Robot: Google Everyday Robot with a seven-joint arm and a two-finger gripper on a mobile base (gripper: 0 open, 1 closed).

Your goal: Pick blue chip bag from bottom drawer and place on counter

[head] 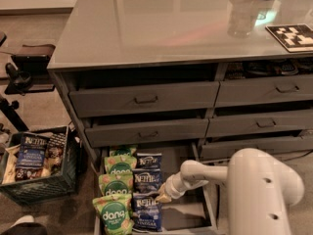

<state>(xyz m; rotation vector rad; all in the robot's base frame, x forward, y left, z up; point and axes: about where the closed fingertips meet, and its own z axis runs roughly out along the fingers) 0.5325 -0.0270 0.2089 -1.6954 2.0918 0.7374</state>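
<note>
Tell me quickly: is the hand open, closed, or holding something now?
Hand: cannot be told; it is at the blue chip bags in the bottom drawer.

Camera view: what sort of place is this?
Probably an office snack station or test lab: glossy counter, bottom drawer stocked with chip bags, checker marker on top. The tool sits at a blue chip bag.

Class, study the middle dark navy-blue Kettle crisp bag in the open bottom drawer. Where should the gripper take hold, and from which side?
Probably its right edge, from above and the right. The middle navy-blue Kettle bag lies flat; green dang bags crowd its left, fellow blue bags its ends, while bare grey drawer floor lies right. The gripper hangs beside its lower right corner.
</note>
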